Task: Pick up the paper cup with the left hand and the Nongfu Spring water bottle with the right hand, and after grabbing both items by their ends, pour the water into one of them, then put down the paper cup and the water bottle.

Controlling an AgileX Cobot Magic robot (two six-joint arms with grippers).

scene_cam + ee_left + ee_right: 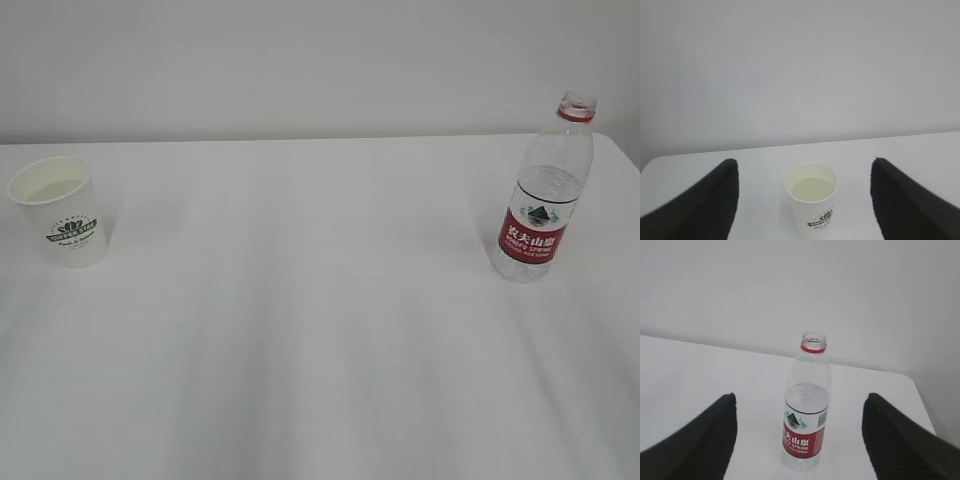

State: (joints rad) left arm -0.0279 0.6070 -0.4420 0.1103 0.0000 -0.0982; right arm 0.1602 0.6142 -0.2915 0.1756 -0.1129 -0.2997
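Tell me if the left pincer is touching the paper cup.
Apart. The left wrist view shows the left pincer open, bare table between each finger and the paper cup.

White table (pixel 320 350), plain white wall (pixel 300 60)

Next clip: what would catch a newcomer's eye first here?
The Nongfu Spring water bottle with its red label stands uncapped at the table's right, the only strong colour on white. The paper cup stands upright far left, well apart from it. Each wrist view frames its item between wide-open black fingers.
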